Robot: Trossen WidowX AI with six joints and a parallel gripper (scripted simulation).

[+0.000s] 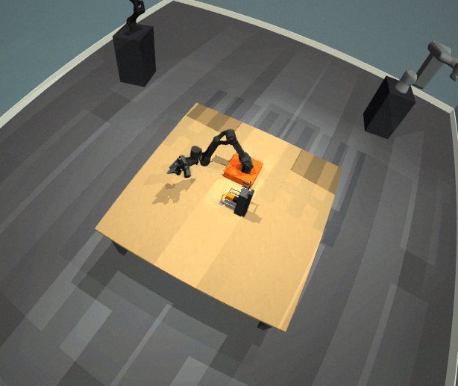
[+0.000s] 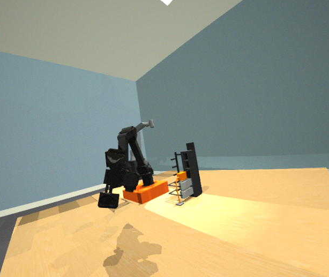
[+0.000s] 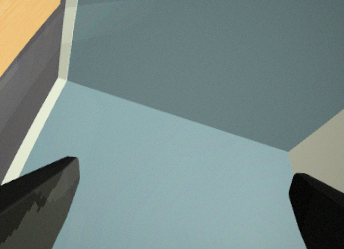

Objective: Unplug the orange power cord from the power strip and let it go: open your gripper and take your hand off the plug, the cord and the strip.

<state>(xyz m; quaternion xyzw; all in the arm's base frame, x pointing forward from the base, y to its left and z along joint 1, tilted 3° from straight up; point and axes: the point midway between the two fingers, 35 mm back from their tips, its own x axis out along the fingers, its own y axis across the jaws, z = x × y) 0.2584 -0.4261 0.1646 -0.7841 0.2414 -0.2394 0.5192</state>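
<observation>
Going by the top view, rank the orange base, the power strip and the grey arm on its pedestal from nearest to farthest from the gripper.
Measured from the open gripper, which holds nothing:
1. Orange base, beside it toward the table's middle.
2. Power strip, just past the base toward the table's near side, orange plug on it.
3. Grey arm, off the table in the far right corner.

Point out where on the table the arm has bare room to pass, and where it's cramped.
Bare wood: the wide stretch of table on the camera-near side of the power strip, and the side under the open gripper, which carries only its shadow. Crowded: the narrow gap between the orange base and the strip, where the orange plug and cord sit.
</observation>
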